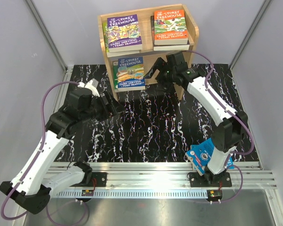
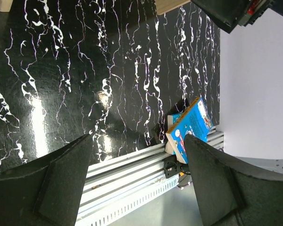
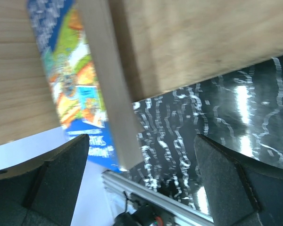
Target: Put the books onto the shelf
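Observation:
The wooden shelf stands at the back of the table. Its top tier holds a pile topped by a purple book and another topped by an orange book. A blue book lies on top of a green one on the lower tier. My right gripper hovers open at that book's right edge. In the right wrist view the book sticks out under the shelf wood, blurred, its corner just ahead of the open right gripper. My left gripper is open and empty over the table.
A bright blue book leans at the right arm's base, on the aluminium rail at the near edge. The black marbled table top spreads between the arms. Grey walls close in both sides.

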Controlling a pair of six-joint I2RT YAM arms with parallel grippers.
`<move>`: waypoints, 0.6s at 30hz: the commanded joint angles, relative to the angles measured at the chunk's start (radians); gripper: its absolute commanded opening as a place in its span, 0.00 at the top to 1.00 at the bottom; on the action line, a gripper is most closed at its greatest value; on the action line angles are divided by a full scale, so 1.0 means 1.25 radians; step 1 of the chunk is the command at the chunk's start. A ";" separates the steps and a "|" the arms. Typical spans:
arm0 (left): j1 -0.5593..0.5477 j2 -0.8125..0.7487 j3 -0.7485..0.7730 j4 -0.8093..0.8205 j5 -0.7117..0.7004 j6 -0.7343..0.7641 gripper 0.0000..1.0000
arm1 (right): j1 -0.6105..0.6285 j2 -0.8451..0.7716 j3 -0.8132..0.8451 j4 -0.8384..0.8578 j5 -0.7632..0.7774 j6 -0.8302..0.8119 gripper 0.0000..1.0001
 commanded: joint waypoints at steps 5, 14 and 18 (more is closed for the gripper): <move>-0.004 0.014 0.012 0.048 0.019 0.004 0.19 | 0.002 -0.037 -0.025 0.014 0.027 -0.034 0.36; -0.004 -0.029 -0.001 0.032 0.012 -0.002 0.19 | 0.002 -0.073 -0.046 0.102 0.054 0.003 0.91; -0.004 -0.048 -0.011 0.027 0.016 -0.009 0.19 | 0.002 -0.052 -0.046 0.129 0.067 0.029 0.94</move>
